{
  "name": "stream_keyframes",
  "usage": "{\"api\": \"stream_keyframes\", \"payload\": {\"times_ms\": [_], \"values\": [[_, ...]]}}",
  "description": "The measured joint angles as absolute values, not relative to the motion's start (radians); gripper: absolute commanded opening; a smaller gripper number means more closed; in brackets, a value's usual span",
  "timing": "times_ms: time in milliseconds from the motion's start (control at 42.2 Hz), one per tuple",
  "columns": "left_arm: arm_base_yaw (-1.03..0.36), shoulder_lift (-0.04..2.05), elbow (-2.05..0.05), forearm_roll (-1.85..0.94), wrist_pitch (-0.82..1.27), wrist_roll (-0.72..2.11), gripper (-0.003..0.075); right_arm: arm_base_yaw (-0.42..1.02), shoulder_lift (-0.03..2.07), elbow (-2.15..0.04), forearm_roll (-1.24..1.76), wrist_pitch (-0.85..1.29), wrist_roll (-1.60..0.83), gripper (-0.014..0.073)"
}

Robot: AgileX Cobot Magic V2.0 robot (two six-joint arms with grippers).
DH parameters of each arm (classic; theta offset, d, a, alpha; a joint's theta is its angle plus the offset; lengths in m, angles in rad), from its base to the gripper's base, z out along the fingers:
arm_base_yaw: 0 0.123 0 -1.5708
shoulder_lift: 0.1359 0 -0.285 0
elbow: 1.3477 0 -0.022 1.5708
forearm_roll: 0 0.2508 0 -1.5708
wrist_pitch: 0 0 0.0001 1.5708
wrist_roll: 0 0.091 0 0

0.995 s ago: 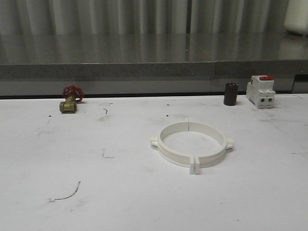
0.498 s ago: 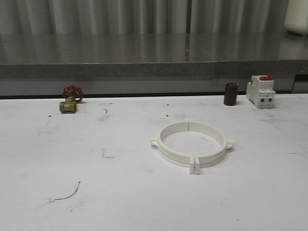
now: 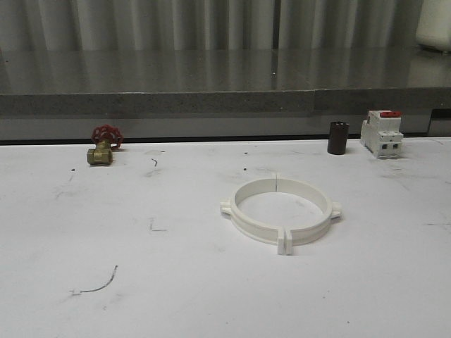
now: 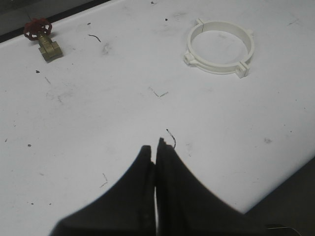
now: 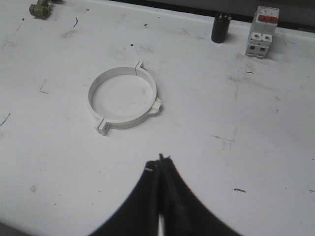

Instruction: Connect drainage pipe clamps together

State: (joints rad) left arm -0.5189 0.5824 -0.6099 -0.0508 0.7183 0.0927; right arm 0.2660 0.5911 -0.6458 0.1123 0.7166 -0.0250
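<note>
The two white drainage pipe clamps (image 3: 281, 211) lie flat on the white table, joined end to end as one ring, with paired end tabs at the near and far seams and a nub on each side. The same ring of clamps (image 4: 220, 48) appears in the left wrist view and as the clamps (image 5: 123, 97) in the right wrist view. My left gripper (image 4: 155, 145) is shut with nothing in it, high above the table, in front and to the left of the ring. My right gripper (image 5: 160, 161) is also shut and empty, a short way in front of the ring.
A brass valve with a red handwheel (image 3: 103, 145) stands at the back left. A dark cylinder (image 3: 337, 137) and a white breaker with a red top (image 3: 381, 133) stand at the back right. A thin dark mark is on the table near the front left. The table (image 3: 162, 296) ends at a grey ledge behind.
</note>
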Motion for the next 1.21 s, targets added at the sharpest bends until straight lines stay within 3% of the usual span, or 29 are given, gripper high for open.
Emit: {"api": "stream_keyframes", "payload": {"times_ms": [379,877,1208], "values": [[-0.502,0.533,-0.587,-0.051,0.715,0.093,-0.0020,0.266,0.591,-0.646,0.112,0.717,-0.025,-0.0116],[-0.051,0.073,-0.201,-0.007,0.333,0.093,-0.0020,0.266,0.591,-0.646,0.114,0.717,-0.025,-0.0116],[-0.012,0.022,-0.027,-0.030,0.128,0.093,-0.0020,0.266,0.591,-0.646,0.114,0.717,-0.025,-0.0116]]}}
